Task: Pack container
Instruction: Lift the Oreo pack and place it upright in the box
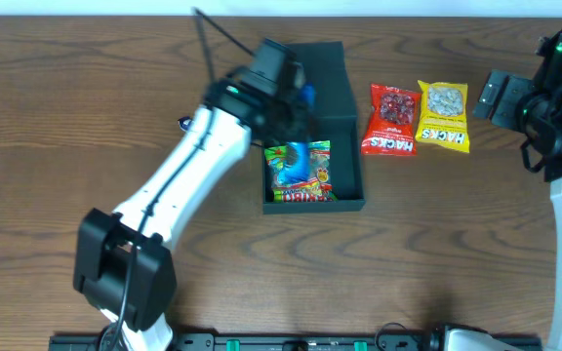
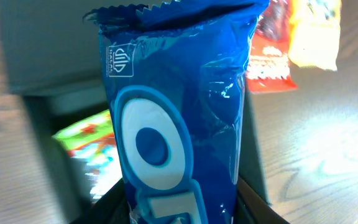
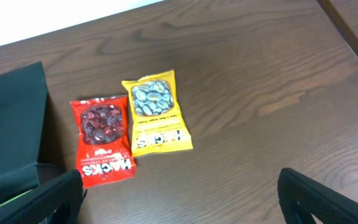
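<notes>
while the left gripper [image 1: 296, 97] hung over the container [image 1: 332, 58], its jaws were part closed on a blue snack pack [image 2: 179, 124]. the right gripper [image 3: 179, 180] had its jaws wide apart, touching nothing. the container, dark green with its lid back, sat mid-surface with a green sweet pack [image 1: 299, 171] inside. a red pack [image 1: 390, 119] and a yellow pack [image 1: 443, 115] lay beside it on the brown wood surface [image 1: 86, 97].

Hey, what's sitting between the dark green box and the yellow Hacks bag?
The red Hacks bag lies between the container and the yellow Hacks bag; the overhead view shows it.
</notes>
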`<state>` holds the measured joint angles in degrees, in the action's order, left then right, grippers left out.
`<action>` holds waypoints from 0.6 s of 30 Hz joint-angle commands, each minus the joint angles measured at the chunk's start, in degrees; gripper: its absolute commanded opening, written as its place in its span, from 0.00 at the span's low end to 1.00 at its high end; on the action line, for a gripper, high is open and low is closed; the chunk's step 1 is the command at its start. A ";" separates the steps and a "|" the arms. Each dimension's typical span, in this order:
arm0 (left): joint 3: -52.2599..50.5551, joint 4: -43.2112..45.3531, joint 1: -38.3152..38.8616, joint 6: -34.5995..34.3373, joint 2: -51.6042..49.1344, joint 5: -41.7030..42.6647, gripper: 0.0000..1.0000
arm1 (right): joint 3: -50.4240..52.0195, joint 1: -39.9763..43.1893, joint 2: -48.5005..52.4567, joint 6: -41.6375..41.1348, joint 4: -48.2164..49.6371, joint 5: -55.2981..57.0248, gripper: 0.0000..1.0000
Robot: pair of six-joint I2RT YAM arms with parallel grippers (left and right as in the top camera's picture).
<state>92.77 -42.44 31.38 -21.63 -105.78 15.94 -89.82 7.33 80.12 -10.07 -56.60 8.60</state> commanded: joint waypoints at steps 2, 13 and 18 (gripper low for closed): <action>1.14 1.64 4.66 -3.30 -0.61 -6.05 0.30 | 0.02 0.52 -0.07 -0.59 -0.52 -0.28 0.99; 1.14 9.14 8.94 -11.65 -4.02 -5.81 0.30 | 0.02 0.52 -0.07 -0.59 -1.73 -0.31 0.99; 1.14 10.29 8.96 -14.62 -5.57 -4.07 0.31 | 0.04 0.52 -0.07 -0.59 -2.01 -0.31 0.99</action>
<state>92.77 -32.64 40.29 -33.15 -110.30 11.18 -89.82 7.33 80.12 -10.07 -58.43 8.54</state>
